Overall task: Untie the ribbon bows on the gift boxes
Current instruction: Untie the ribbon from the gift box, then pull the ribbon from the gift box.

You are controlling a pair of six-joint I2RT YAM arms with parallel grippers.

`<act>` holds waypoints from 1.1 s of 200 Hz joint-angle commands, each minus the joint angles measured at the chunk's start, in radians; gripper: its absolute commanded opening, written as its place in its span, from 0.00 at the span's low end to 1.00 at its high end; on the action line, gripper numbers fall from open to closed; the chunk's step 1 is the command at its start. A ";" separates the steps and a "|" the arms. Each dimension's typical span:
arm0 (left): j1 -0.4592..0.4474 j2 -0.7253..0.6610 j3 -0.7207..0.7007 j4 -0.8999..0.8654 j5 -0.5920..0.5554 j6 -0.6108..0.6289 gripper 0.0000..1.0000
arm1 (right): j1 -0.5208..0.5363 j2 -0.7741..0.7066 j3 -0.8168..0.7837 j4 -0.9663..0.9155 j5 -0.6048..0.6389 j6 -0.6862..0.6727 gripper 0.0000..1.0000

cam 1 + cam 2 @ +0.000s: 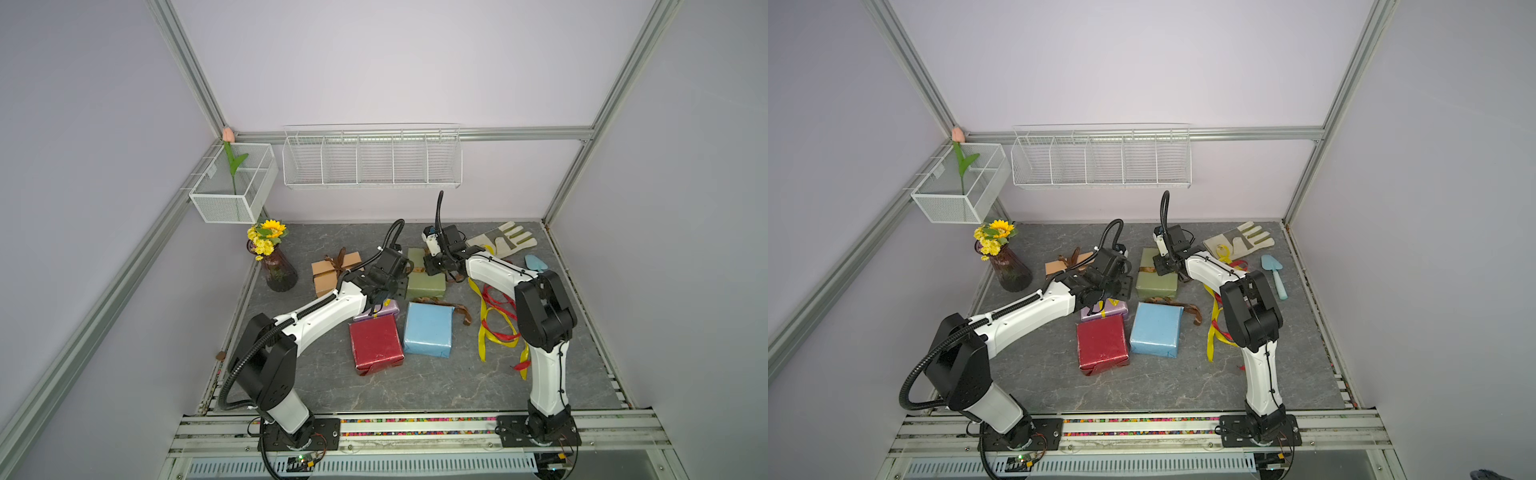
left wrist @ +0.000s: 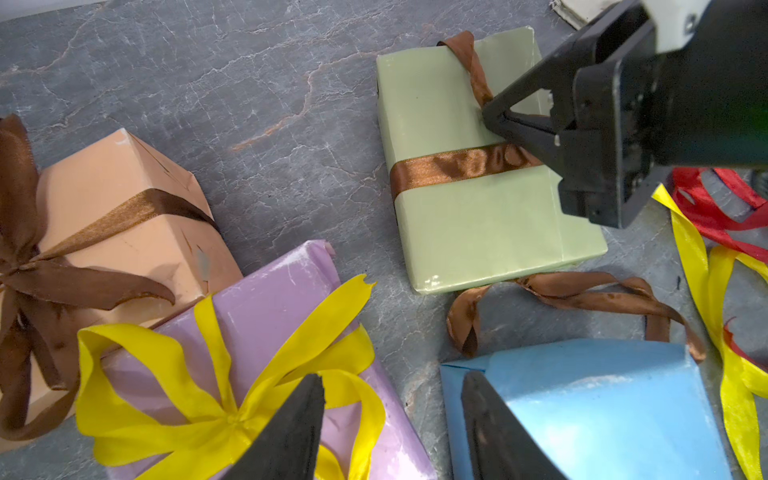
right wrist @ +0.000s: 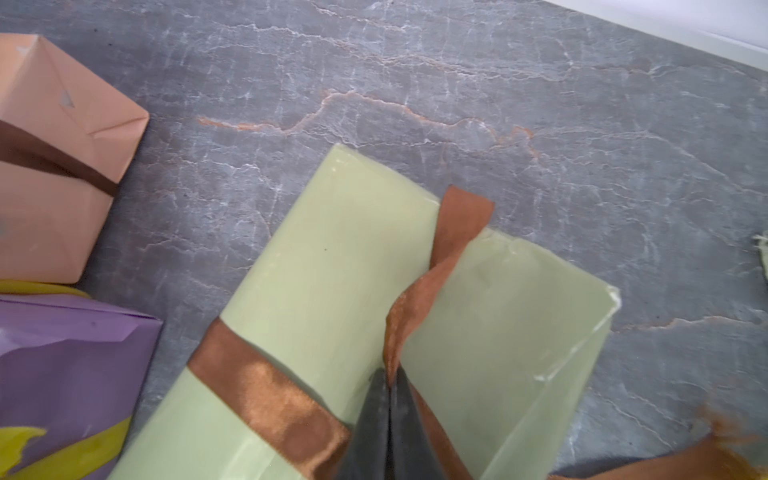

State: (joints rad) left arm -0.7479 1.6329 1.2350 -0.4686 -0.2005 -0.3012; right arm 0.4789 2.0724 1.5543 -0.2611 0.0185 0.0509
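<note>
My right gripper (image 3: 389,376) is shut on a strand of the brown ribbon (image 3: 419,291) that rises from the top of the olive green gift box (image 3: 328,270); a band of the same ribbon (image 2: 453,166) still wraps the box. My left gripper (image 2: 392,388) hangs open and holds nothing, above the gap between the lilac box (image 2: 270,291) with its tied yellow bow (image 2: 224,411) and the bare light blue box (image 1: 428,334). The tan-orange box (image 2: 124,199) carries a tied brown bow (image 2: 25,257). The red box (image 1: 375,345) lies bare in front.
Loose yellow and red ribbons (image 1: 496,324) lie by the right arm, and a loose brown ribbon (image 2: 582,295) lies between the green and blue boxes. A flower vase (image 1: 278,266) stands back left, with a glove (image 1: 500,241) and a blue trowel (image 1: 1275,276) back right. Wire baskets (image 1: 372,162) hang on the wall.
</note>
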 commanded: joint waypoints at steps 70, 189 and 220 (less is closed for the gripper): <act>0.002 0.115 0.113 0.030 0.076 0.118 0.57 | -0.173 0.005 0.157 -0.134 0.012 0.012 0.25; 0.032 0.219 0.171 0.017 0.100 -0.002 0.57 | -0.075 -0.144 -0.075 -0.073 -0.261 -0.295 0.59; 0.032 0.221 0.136 0.047 0.124 -0.017 0.57 | -0.044 -0.109 -0.053 -0.082 -0.241 -0.338 0.59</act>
State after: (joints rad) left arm -0.7143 1.8549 1.4025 -0.4446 -0.1055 -0.2806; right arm 0.4118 1.9453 1.4879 -0.3504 -0.2054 -0.2115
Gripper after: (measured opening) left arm 0.571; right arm 0.587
